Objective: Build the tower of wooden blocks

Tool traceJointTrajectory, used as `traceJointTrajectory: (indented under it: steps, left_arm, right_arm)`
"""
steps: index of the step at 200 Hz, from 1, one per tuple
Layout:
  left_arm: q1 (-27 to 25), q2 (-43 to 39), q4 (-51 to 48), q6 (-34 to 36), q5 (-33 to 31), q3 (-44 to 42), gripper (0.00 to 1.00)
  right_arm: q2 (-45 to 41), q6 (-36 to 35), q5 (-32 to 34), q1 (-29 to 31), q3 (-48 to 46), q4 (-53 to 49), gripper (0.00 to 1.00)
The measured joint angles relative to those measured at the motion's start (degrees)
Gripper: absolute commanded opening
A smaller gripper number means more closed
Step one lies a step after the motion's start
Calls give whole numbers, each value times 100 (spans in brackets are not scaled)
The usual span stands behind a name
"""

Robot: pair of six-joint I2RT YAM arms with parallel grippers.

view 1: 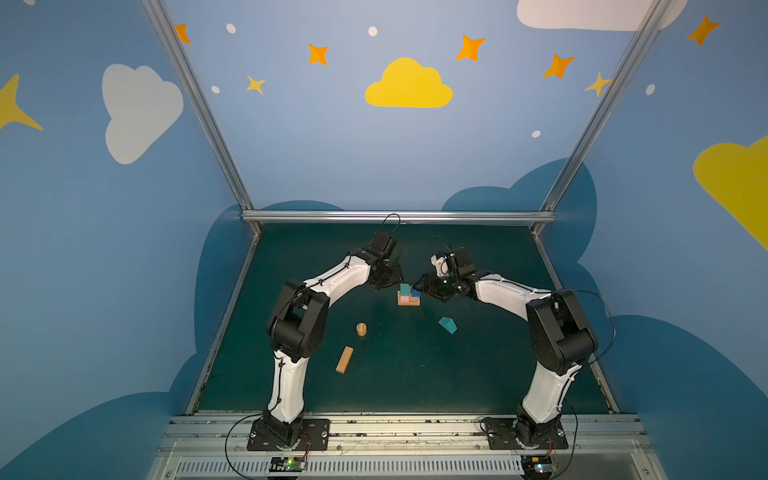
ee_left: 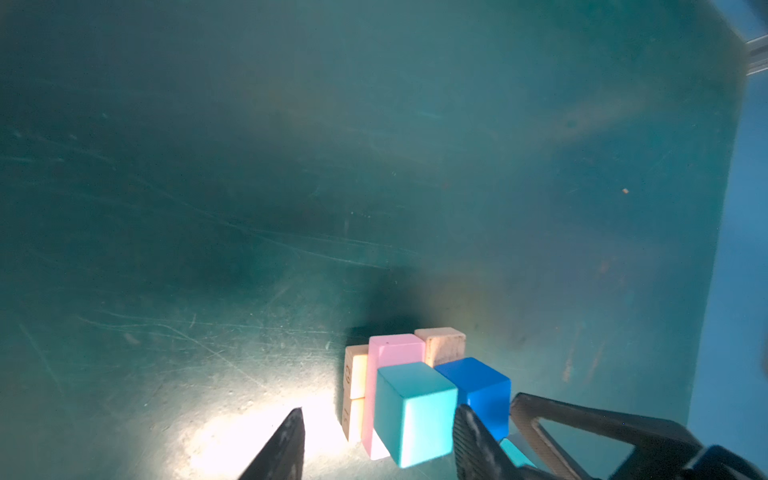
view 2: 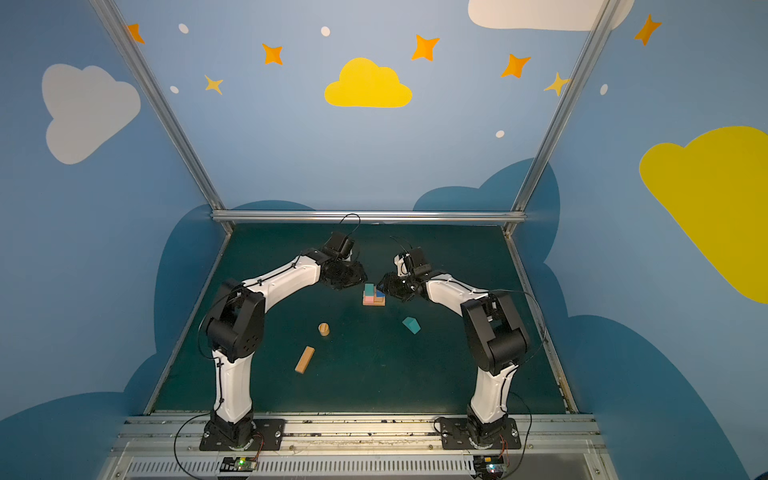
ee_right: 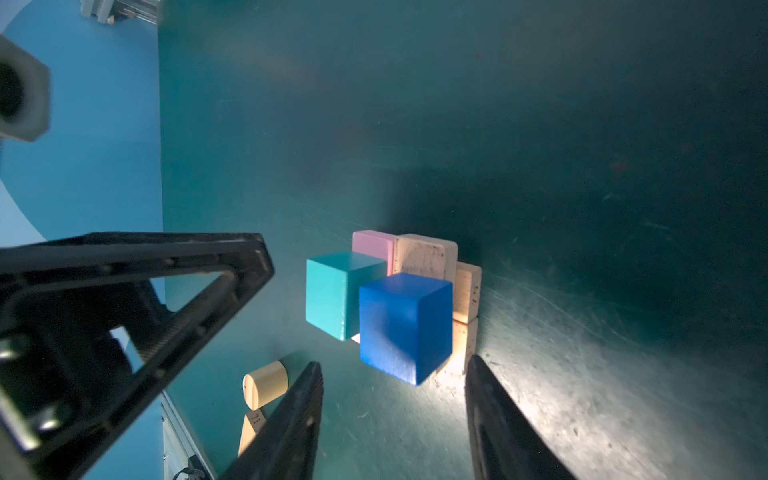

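Note:
The wood block tower (view 1: pixel 408 296) (view 2: pixel 373 296) stands mid-table: tan bars at the base, a pink bar (ee_left: pixel 395 351), then a teal cube (ee_left: pixel 415 411) and a blue cube (ee_right: pixel 405 328) side by side on top. My left gripper (ee_left: pixel 380 412) is open, its fingers on either side of the teal cube, with a gap at one finger. My right gripper (ee_right: pixel 392 365) is open too, and the blue cube sits just beyond its fingertips. In both top views the left gripper (view 1: pixel 392 279) and the right gripper (view 1: pixel 419 286) flank the tower.
Loose on the green mat (view 1: pixel 478 374) lie a tan cylinder (view 1: pixel 361 329), a tan bar (view 1: pixel 344 360) and a teal house-shaped piece (view 1: pixel 447 325), all nearer the front than the tower. An aluminium rail (view 1: pixel 399 216) bounds the back edge.

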Motion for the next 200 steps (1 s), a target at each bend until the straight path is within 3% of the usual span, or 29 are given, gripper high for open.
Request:
traceJointTrajectory:
  steps: [57,200]
  left_arm:
    - [-4,7,59,-37,72,0,52]
    - [-37,181,57,-103,374,20,43]
  right_arm:
    - [103,57,-79,0,0,96,44]
    - [203,136,-98,0,0,101,40]
